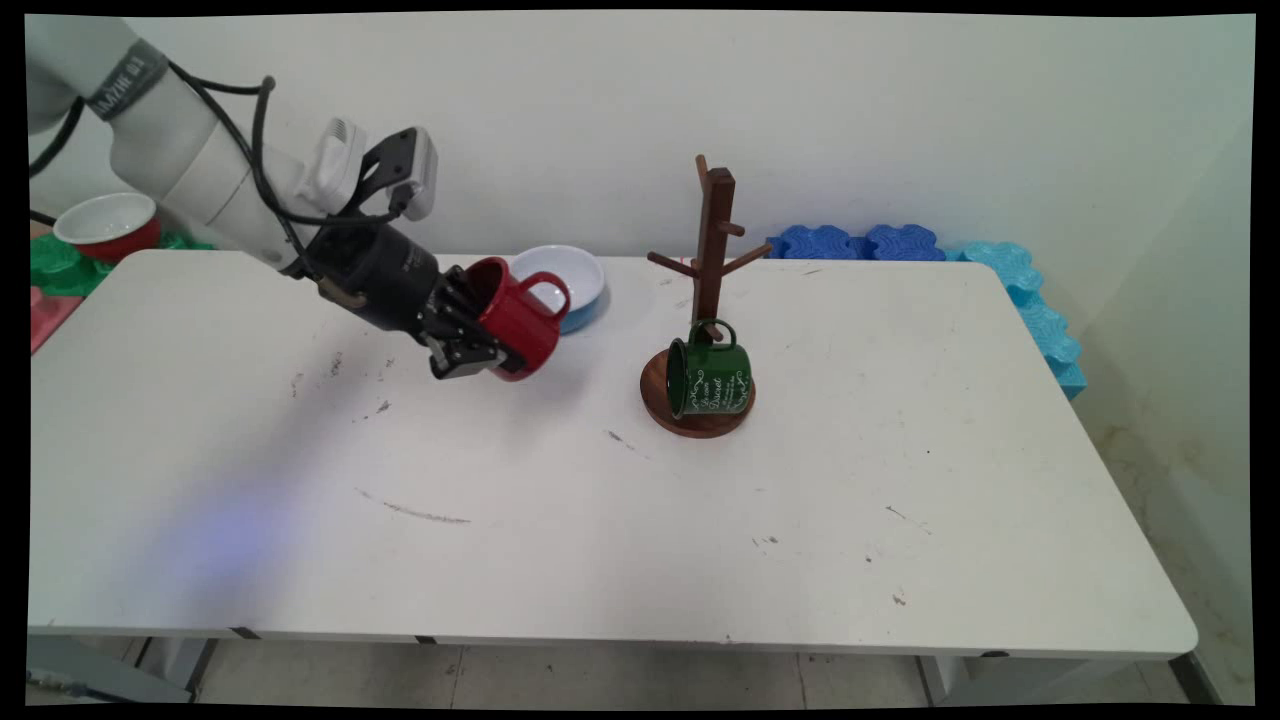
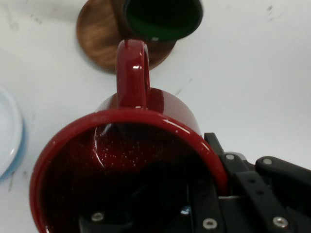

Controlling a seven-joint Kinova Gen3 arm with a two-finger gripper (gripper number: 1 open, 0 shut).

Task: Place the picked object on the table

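My gripper (image 1: 480, 345) is shut on the rim of a red mug (image 1: 520, 315), one finger inside it and one outside, and holds it tilted above the table with its handle toward the right. In the hand view the red mug (image 2: 141, 145) fills the frame, its handle pointing at the mug tree. The wooden mug tree (image 1: 712, 240) stands right of the mug on a round base (image 1: 660, 385). A green mug (image 1: 708, 377) lies on its side on that base, its handle around the trunk; its open mouth (image 2: 163, 19) faces me.
A blue-and-white bowl (image 1: 572, 280) sits just behind the red mug. A red bowl (image 1: 105, 225) rests on green foam beyond the table's far left corner. Blue foam tiles (image 1: 1010, 275) line the wall at the far right.
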